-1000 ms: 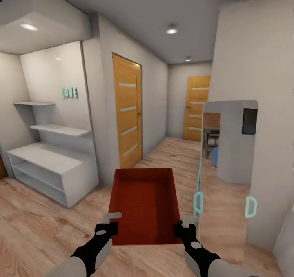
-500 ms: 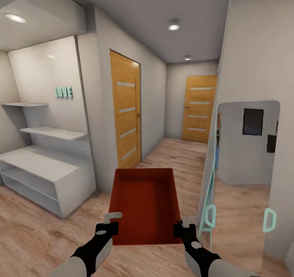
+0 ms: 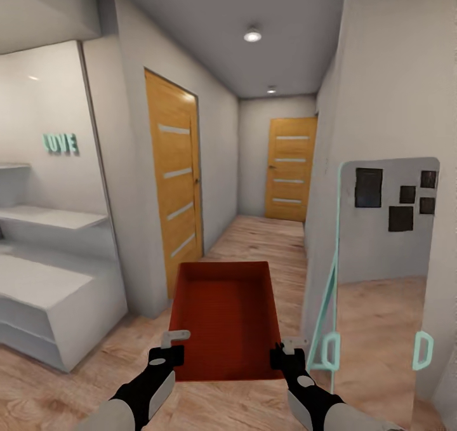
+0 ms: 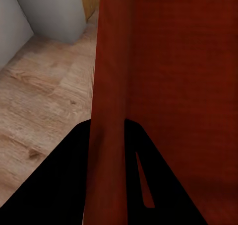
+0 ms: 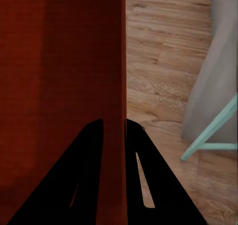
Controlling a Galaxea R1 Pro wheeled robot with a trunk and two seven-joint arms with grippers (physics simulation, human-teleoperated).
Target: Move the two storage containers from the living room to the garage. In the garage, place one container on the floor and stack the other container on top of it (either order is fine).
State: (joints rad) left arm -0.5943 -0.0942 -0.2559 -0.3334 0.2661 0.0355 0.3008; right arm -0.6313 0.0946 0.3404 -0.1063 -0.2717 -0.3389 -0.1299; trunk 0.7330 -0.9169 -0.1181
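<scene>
Light wood plank floor (image 3: 266,240) runs down a narrow hallway with pale grey walls (image 3: 219,145); low in the head view, both pincers hold one orange-red container (image 3: 222,320) out in front of the robot, above the planks; the left pincer (image 3: 166,353) is clamped on the container's near left corner, the right pincer (image 3: 282,355) on its near right corner; in the left wrist view the dark fingers (image 4: 74,180) straddle the red side wall (image 4: 110,111), one inside the box and one outside, closed narrow on it; the right wrist view shows the same, dark fingers (image 5: 144,185) pinching the other side wall (image 5: 118,86); the container sits level between the two pincers, open side up, its long axis pointing away from the robot; just right of the right pincer stands a mirror (image 3: 381,272) with a mint-green frame, leaning against the wall, its green foot also visible in the right wrist view (image 5: 210,133); ahead and left of the left pincer is a wooden door (image 3: 172,183) with pale horizontal strips; farther left, a white shelf unit (image 3: 51,285) with mint letters (image 3: 60,143) on the wall above it; straight ahead beyond the container, at the hallway's far end, a second wooden door (image 3: 289,167); overhead, two round ceiling lights (image 3: 252,36).
</scene>
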